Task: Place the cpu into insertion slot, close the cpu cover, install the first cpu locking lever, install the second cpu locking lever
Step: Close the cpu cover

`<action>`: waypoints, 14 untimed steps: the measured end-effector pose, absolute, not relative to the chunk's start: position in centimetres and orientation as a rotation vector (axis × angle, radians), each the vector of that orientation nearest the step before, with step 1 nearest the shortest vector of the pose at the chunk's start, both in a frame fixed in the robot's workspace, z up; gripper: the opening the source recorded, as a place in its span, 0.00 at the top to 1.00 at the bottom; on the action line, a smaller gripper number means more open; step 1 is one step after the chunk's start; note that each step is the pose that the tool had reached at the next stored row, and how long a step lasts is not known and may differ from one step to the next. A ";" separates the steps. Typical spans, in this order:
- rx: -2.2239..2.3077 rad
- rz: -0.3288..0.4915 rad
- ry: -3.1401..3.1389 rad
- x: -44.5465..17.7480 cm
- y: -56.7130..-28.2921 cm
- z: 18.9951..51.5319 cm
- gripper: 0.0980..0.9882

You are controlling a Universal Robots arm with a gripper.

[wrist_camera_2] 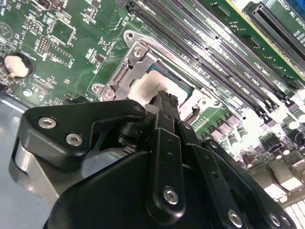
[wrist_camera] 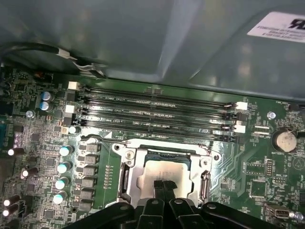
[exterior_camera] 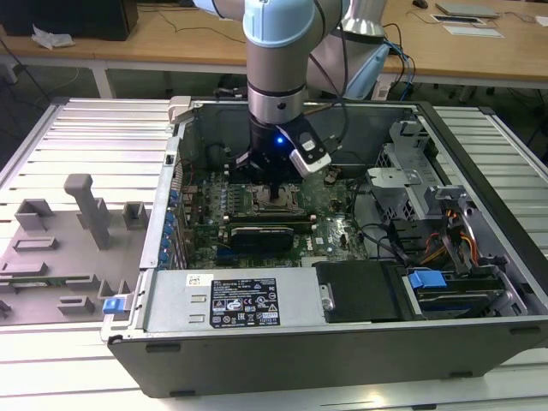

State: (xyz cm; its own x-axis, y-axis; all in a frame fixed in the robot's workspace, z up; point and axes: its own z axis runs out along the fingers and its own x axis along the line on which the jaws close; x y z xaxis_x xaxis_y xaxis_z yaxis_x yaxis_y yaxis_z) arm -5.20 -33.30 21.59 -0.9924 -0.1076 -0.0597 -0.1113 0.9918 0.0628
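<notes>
My gripper (exterior_camera: 275, 193) reaches down into the open computer case, over the socket on the green board. In both wrist views its black fingertips (wrist_camera: 163, 186) are pressed together and rest on the pale silver top of the cpu (wrist_camera: 164, 171). The cpu (wrist_camera_2: 144, 88) sits in the insertion slot (wrist_camera: 167, 155), whose dark frame shows along one edge. The silver cpu cover (wrist_camera: 129, 177) lies flat around the chip, and its frame (wrist_camera_2: 128, 71) shows beside the fingertips (wrist_camera_2: 165, 98). A thin wire locking lever (wrist_camera: 106, 140) runs beside the socket.
Long black memory slots (wrist_camera: 157, 109) lie just beyond the socket, below the grey case wall (wrist_camera: 143, 38). Capacitors (wrist_camera: 62, 167) stand to one side, and a coin battery (wrist_camera: 285, 140) lies on the other. Drive bays and cables (exterior_camera: 445, 231) fill the exterior view's right.
</notes>
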 end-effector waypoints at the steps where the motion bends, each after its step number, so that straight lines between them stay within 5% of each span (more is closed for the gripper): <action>1: -0.168 0.102 3.079 -5.2 -33.3 21.9 0.99; 14: -0.160 0.101 3.079 -5.2 -33.2 24.6 0.99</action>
State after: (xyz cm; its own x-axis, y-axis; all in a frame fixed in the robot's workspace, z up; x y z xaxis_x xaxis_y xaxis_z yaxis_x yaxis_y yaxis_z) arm -5.20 -33.23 24.62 -0.9931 -0.1013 -0.0597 -0.1050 0.9925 0.0625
